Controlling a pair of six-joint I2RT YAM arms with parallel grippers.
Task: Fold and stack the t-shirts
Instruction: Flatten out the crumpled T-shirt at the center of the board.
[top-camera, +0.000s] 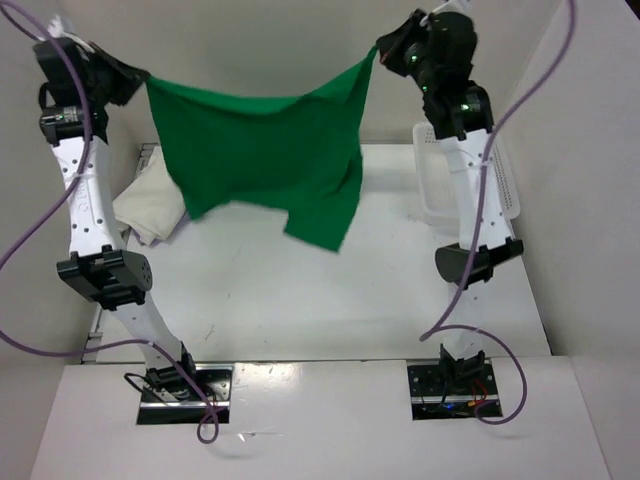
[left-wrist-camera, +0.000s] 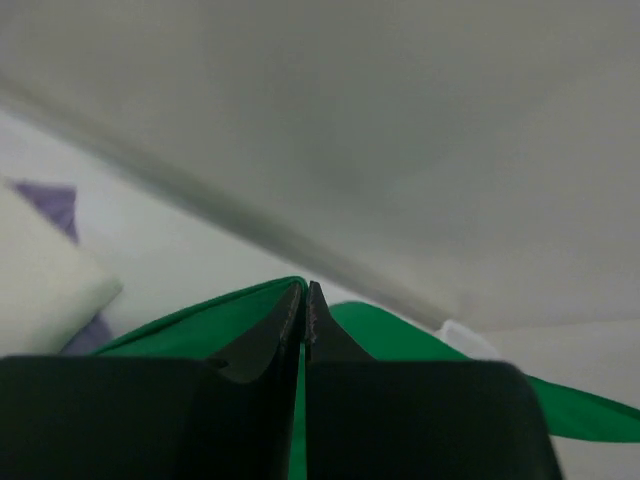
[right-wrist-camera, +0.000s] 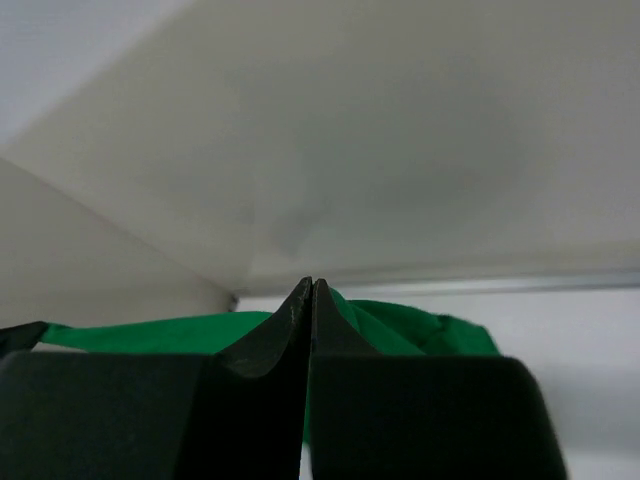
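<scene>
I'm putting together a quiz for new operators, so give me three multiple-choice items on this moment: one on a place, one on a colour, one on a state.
1. Where does the white t-shirt lie?
A. draped over the right gripper
B. at the left side of the table
C. in the middle of the table

2. What colour is the raised t-shirt?
A. green
B. purple
C. white

3. How do the left gripper and the right gripper stand?
A. both open
B. only one open
C. both shut on the raised t-shirt

Answers:
1 B, the top view shows it at the left.
2 A, green cloth hangs between the grippers.
3 C, each wrist view shows closed jaws pinching green cloth.
</scene>
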